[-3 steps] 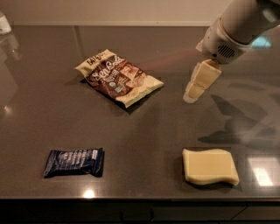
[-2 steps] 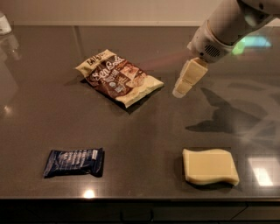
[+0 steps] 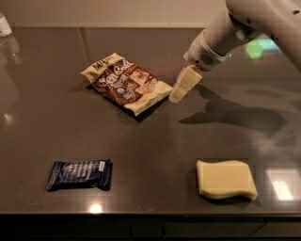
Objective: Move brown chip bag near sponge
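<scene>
Sponge (image 3: pixel 226 179) is sitting front right; bag (image 3: pixel 126 84) is lying well apart, back left, so the move isn't done yet. Gripper (image 3: pixel 178 94) is hovering just beside the bag's right end, holding nothing (open).

One camera, raised above the near edge of the countertop (image 3: pixel 42 132), looks obliquely down toward the far wall (image 3: pixel 117 12) at middle range. The gripper (image 3: pixel 178 93) hangs right of centre, just beside the brown chip bag (image 3: pixel 124 84).
</scene>
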You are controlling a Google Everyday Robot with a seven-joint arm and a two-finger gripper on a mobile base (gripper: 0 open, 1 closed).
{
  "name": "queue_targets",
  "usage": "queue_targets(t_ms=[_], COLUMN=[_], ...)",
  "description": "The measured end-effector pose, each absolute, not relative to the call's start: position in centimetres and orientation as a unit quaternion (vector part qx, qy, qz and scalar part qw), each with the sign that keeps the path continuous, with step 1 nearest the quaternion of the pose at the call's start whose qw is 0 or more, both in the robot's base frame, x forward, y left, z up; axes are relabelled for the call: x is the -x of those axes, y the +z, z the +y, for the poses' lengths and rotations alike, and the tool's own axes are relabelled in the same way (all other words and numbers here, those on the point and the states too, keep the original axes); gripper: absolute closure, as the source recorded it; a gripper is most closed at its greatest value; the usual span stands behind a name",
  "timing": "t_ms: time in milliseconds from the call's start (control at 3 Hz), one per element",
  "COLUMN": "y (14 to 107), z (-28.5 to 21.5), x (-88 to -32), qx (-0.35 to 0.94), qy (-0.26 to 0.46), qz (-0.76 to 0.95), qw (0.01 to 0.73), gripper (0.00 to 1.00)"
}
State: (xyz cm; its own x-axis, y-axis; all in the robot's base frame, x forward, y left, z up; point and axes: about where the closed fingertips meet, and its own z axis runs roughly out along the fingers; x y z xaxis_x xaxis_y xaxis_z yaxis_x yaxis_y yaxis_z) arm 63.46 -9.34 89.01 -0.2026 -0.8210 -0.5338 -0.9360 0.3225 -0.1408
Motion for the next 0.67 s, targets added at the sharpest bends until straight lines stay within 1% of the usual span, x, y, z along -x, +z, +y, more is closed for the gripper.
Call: queue_targets(t_ms=[667], y=[85.3], z=[-6.7], x=[-66.2], qx=[0.589], qy=[0.151], qz=[0.756], qw=[0.242], gripper=[0.0])
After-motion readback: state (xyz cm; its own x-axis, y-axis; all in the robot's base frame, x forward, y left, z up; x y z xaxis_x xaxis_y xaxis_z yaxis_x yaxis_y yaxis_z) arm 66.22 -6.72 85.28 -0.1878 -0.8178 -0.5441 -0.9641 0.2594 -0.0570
